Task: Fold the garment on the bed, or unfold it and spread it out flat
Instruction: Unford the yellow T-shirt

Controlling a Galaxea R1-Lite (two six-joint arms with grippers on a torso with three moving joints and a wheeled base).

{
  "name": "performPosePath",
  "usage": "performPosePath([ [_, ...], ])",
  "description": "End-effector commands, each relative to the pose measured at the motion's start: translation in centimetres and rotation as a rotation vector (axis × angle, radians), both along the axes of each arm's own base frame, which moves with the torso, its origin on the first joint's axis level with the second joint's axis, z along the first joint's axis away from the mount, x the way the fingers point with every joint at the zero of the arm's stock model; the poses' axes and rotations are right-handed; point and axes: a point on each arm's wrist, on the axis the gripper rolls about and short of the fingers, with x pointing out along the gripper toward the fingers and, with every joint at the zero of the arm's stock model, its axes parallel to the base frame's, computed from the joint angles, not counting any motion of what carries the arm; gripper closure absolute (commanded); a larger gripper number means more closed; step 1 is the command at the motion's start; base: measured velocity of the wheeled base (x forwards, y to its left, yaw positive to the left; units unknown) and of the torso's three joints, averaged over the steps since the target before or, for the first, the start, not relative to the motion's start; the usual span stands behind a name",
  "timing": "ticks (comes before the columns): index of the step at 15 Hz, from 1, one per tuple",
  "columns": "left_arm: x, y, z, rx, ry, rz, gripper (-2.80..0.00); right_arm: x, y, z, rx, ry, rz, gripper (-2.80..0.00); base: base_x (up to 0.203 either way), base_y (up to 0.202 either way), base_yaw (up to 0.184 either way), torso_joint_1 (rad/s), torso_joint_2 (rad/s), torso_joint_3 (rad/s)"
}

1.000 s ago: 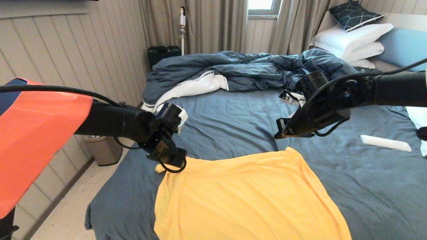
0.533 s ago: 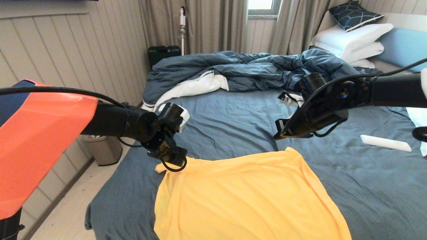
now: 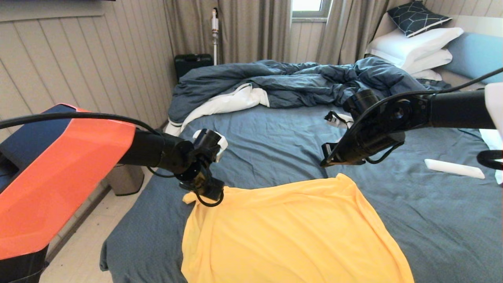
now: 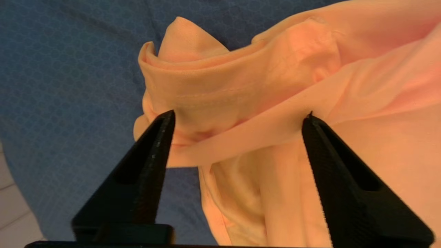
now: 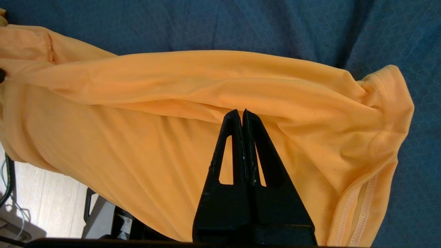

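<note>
Garment (image 3: 290, 232) lay spread across the lower centre of the head view on the bed (image 3: 275, 145), its long axis running from the far edge toward the bottom of the frame. Left gripper (image 4: 237, 117) stood at the rolled upper-left corner, jaws wide apart either side of the bunched fabric and gripping nothing. Right gripper (image 5: 242, 115) hovered just inside the far edge at centre right, jaws pressed together and empty. Left gripper was the nearer to cloth. Bottom of the garment was cut off by the frame; sleeves and any print could not be made out.
</note>
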Motion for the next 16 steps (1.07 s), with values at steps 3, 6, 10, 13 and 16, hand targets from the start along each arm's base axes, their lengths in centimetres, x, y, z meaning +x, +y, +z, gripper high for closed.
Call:
performPosePath([
  [3, 0.22, -0.15, -1.1, 0.011, 0.02, 0.002, -2.8, 0.1, 0.14, -0.33, 0.0, 0.011, 0.003, 0.0, 0.0, 0.0, 0.0, 0.0, 0.0, 0.0],
  [6, 0.31, -0.2, -1.52, 0.015, 0.029, 0.003, -2.8, 0.22, 0.1, -0.5, 0.0, 0.014, 0.001, 0.0, 0.0, 0.0, 0.0, 0.0, 0.0, 0.0],
  [10, 0.29, -0.34, -1.76, 0.015, 0.035, -0.004, 0.0, 0.37, 0.19, -0.56, 0.002, 0.014, 0.0, 0.0, 0.0, 0.0, 0.0, 0.0, 0.0, 0.0],
  [13, 0.26, -0.48, -1.68, 0.014, 0.032, -0.007, 0.0, 0.48, 0.18, -0.7, 0.001, 0.016, -0.001, 0.0, 0.0, 0.0, 0.0, 0.0, 0.0, 0.0],
  [16, 0.48, -0.62, -0.99, 0.001, 0.009, -0.006, 0.0, 0.61, 0.18, -0.77, 0.003, 0.016, -0.004, 0.0, 0.0, 0.0, 0.0, 0.0, 0.0, 0.0],
])
